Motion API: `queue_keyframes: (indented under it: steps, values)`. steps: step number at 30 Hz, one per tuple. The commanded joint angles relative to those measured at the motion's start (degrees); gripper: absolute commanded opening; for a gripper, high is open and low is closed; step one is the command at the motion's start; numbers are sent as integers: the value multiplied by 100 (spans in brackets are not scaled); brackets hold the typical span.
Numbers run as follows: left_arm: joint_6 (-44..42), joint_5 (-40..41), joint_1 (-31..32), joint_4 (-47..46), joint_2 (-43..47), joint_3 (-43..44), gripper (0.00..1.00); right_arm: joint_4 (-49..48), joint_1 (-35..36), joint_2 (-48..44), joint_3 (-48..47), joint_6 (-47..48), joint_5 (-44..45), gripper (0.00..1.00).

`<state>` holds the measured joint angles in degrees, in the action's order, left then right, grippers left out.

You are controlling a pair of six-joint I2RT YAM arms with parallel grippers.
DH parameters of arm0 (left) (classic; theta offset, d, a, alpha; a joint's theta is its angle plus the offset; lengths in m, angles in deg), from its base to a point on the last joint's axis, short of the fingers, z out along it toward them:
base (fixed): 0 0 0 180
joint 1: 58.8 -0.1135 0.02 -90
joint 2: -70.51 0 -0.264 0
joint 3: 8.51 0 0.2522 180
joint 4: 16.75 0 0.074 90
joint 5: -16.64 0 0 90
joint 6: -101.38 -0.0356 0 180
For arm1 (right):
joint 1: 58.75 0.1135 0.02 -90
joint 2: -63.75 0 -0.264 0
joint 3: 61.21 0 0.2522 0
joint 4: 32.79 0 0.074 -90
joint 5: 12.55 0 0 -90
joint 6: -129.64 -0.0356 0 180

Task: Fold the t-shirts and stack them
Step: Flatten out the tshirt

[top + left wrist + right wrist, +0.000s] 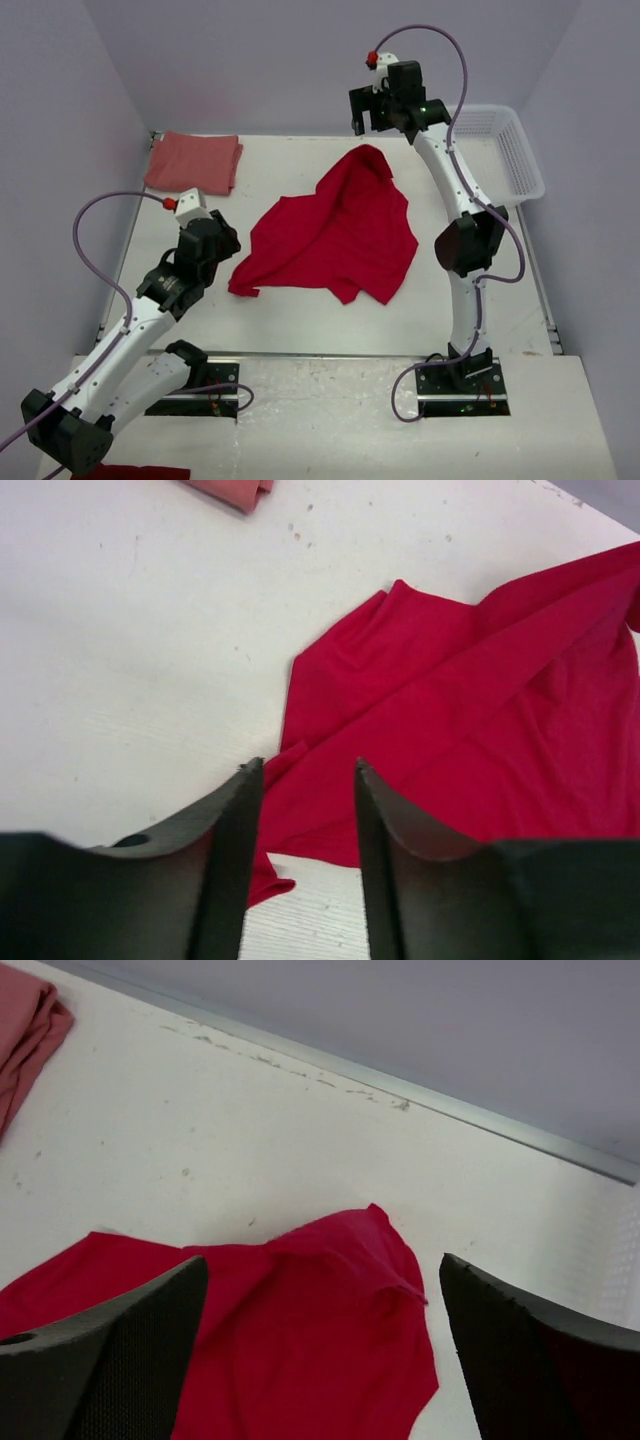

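White, scuffed table (pixel 300 330) with a metal rim, boxed in by pale lilac walls. To the right of the right gripper (pixel 322 1260), at the table's far corner, a white plastic lattice basket (pixel 520 160), shallow and rectangular, its inside only partly seen. Red shirt (pixel 340 235): bright, soft, plain cloth, spread loose and creased over mid-table, edges turned over, far corner bunched into a peak. Lies with that peak below and between the right jaws, which stand spread wide and grip nothing. Near corner under and just ahead of the left gripper (pixel 305 770), jaws parted, nothing between them. Salmon shirt (pixel 193 162): paler, folded into a neat rectangle, well ahead and left of the left jaws, at the far left corner.
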<state>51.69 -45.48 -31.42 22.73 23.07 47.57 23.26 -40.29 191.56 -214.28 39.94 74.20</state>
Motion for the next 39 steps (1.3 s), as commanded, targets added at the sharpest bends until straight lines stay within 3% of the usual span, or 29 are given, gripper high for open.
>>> queue_keyframes:
  steps: [1,4,6,7,8,10,13,16,17,18,21,27,32,33,39]
  values:
    - [-469,17,-39,-532,34,188,47,94,-18,-625,183,94,280,99]
    - [-604,-273,-39,168,-598,635,45,516,-18,-1248,981,-520,631,99]
    - [-700,-676,-39,223,-1106,794,28,588,-18,-1660,2000,-976,851,98]
    - [-770,-1140,-39,76,-1257,795,19,536,-18,-2089,2387,-1083,826,90]
    - [-840,-1423,-39,-65,-1415,760,0,422,-18,-2311,3156,-1171,747,86]
    - [-815,-1897,-31,-215,-1960,812,0,11,8,-2890,3881,-1365,484,81]
    - [-885,-2390,-4,-365,-2576,1049,0,-54,52,-3208,4779,-1506,221,65]
    - [-1008,-2375,22,-322,-2928,1216,1,-105,201,-3350,5314,-1664,148,71]
    - [-1034,-2323,22,-287,-2981,1260,12,-176,219,-3428,5465,-1708,218,76]
    - [-1052,-2252,22,-252,-3042,1304,16,-255,228,-3438,5580,-1795,263,80]
    - [-1070,-1936,22,-137,-3096,1471,22,-291,220,-3280,5687,-1892,508,80]
    - [-1070,-1356,22,205,-2982,1542,0,-220,237,-3252,5756,-2050,379,75]
    - [-1254,-1109,22,232,-2972,1410,0,-826,369,-3798,6880,-2262,-255,72]
    - [-1350,-1179,22,406,-3190,1523,19,-809,630,-3929,7238,-2358,-151,81]
    - [-1184,-1285,57,531,-3132,1349,24,-862,1125,-4071,7733,-2805,69,82]
